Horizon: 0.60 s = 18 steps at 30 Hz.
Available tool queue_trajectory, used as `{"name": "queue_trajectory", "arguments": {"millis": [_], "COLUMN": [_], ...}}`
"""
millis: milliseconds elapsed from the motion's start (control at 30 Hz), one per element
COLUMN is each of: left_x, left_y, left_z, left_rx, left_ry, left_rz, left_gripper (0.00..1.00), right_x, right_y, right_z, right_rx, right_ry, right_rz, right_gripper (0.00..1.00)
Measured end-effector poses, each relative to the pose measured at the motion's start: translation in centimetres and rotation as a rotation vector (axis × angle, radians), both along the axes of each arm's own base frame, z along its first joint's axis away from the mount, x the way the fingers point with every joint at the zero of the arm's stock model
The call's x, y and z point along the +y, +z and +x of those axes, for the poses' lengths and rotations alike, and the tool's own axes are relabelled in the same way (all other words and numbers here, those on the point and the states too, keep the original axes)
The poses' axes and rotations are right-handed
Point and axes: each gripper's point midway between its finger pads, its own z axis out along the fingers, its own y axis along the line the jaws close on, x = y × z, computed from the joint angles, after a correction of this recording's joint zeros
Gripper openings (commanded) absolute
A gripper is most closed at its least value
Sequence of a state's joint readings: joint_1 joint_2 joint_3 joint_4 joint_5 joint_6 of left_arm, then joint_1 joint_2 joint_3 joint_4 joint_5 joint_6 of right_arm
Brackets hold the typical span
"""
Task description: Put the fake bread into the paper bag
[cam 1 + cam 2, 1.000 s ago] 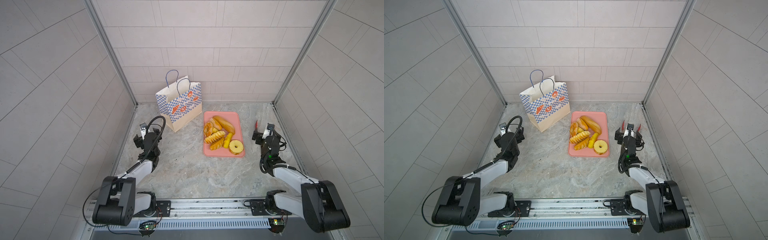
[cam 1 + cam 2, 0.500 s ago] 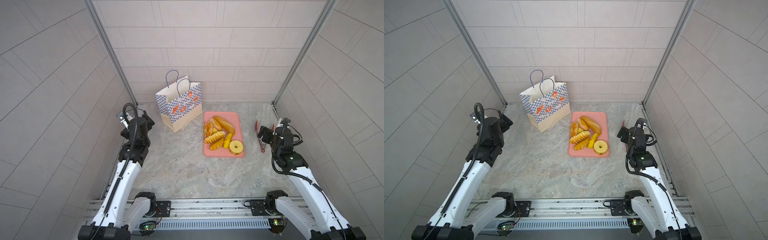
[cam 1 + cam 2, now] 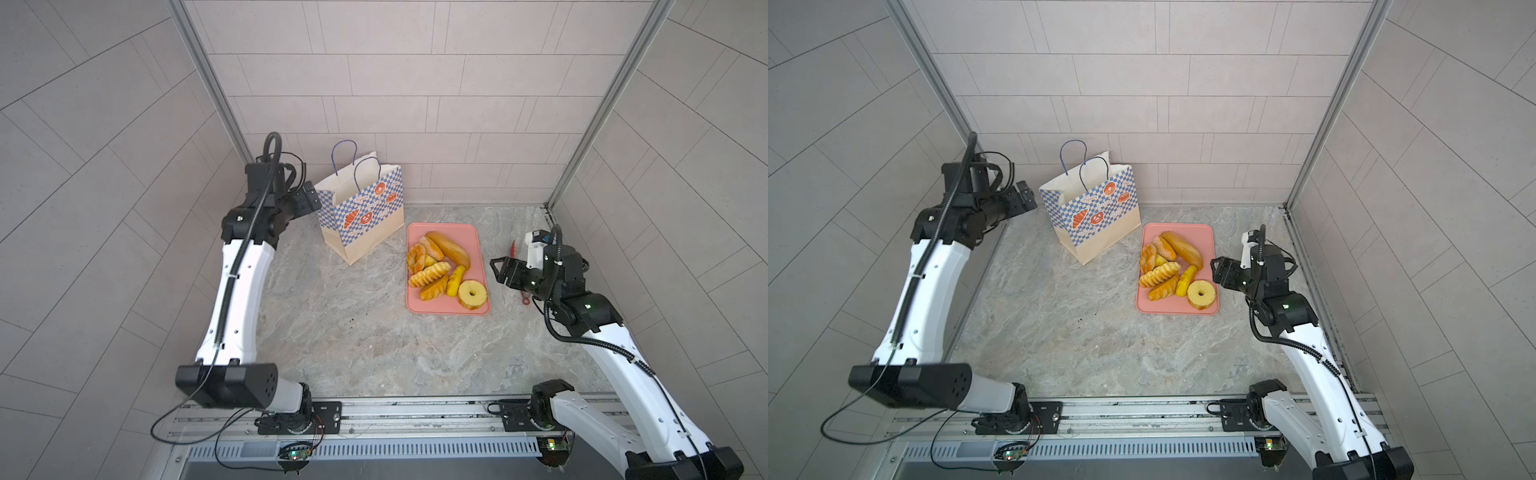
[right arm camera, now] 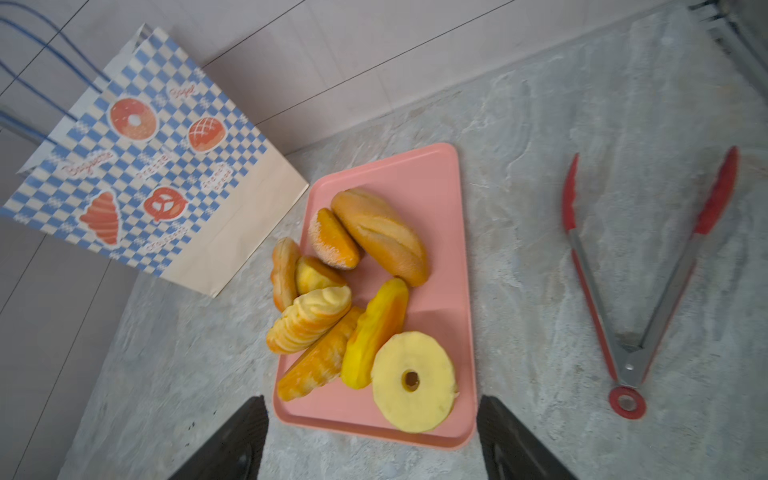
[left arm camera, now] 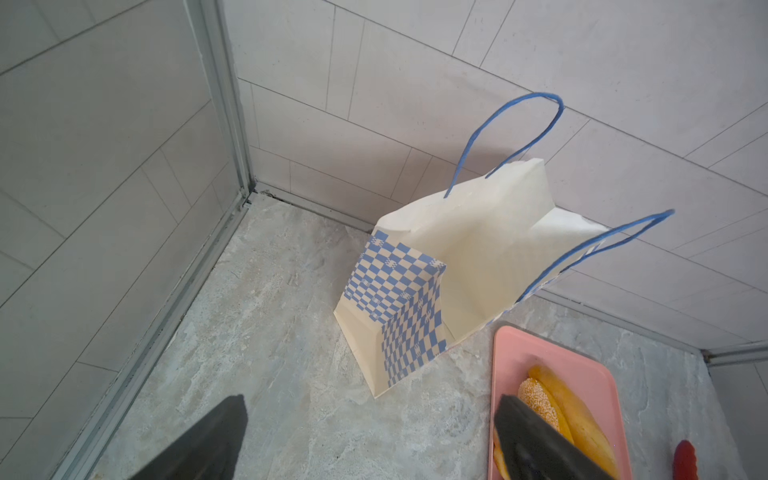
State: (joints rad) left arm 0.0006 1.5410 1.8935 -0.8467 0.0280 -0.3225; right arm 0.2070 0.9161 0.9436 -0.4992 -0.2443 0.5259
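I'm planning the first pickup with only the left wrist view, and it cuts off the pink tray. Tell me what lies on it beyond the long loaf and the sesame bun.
Observer: At the end of the tray nearest the robot's base, a pale yellow ring doughnut lies flat with its hole up.
Operator: Give me the right hand's position.
Observer: The right hand hovers open and empty just right of the tray, close to that doughnut.
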Motion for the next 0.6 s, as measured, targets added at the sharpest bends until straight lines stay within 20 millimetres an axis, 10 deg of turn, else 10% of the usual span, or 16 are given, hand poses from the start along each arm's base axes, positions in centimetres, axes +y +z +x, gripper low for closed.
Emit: {"name": "queue_trajectory", "arguments": {"millis": [233, 600], "left_x": [-1.0, -1.3], "left_y": [-2.0, -7.9], "left_z": [7.0, 11.9], "left_rx": [0.110, 0.202], "left_ry": [-0.100, -0.174], "left_rz": [0.037, 0.091], "left_gripper": [0.89, 0.90], "right_x": [7.7, 13.3], "right_y": [3.9, 1.8], "right_z": [-0.7, -0.6], "right_rx": [-0.077, -0.032], "right_ry": [0.271, 0.428], "right_rz": [-0.006, -0.047], "right_gripper": [0.76, 0.77]}}
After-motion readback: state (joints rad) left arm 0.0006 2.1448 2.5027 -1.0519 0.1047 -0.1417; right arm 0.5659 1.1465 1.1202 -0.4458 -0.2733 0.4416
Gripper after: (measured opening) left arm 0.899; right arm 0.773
